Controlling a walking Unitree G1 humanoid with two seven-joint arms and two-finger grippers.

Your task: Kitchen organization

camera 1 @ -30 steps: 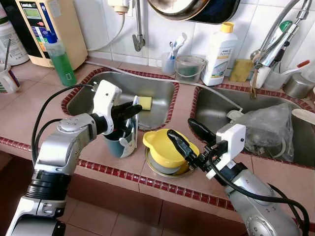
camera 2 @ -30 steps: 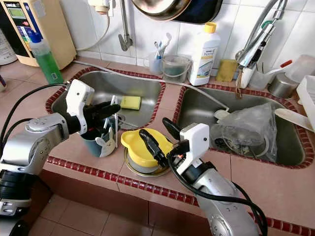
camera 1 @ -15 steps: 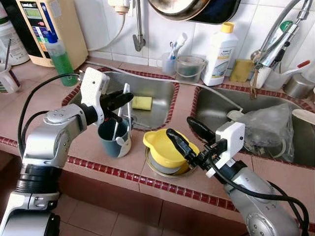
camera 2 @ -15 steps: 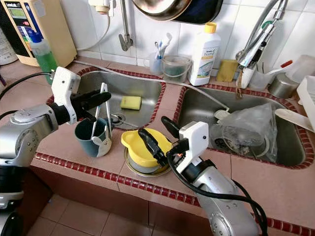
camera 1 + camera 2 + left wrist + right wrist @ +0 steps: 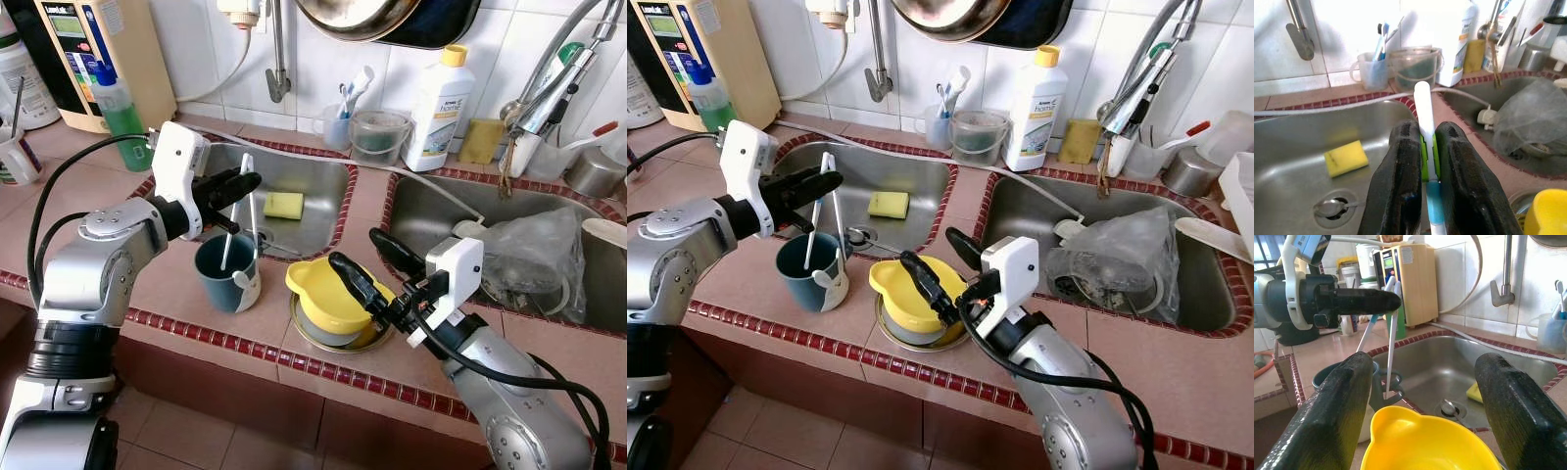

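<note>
— What is the left end effector (image 5: pixel 241 182) made of? 
— Matt black fingers (image 5: pixel 1400 171), faintly textured, on a glossy white plastic housing; the arm behind is brushed silver metal. They pinch two smooth white plastic sticks (image 5: pixel 1423 117).
— And just below it?
— A teal mug (image 5: pixel 226 273) with a dull satin finish, standing on a tabletop (image 5: pixel 88 211) of matt pinkish tile edged with glossy dark red tiles.
— Beyond the fingers?
— A stainless steel sink (image 5: pixel 304 186), brushed and softly reflective, holding a porous yellow sponge (image 5: pixel 284 205).
— By the right end effector (image 5: pixel 374 267)?
— Beneath its fingers, a shiny yellow plastic bowl (image 5: pixel 328 297) on a metal bowl (image 5: pixel 338 340). Beside it, crinkled translucent plastic bag (image 5: pixel 534 250).
</note>
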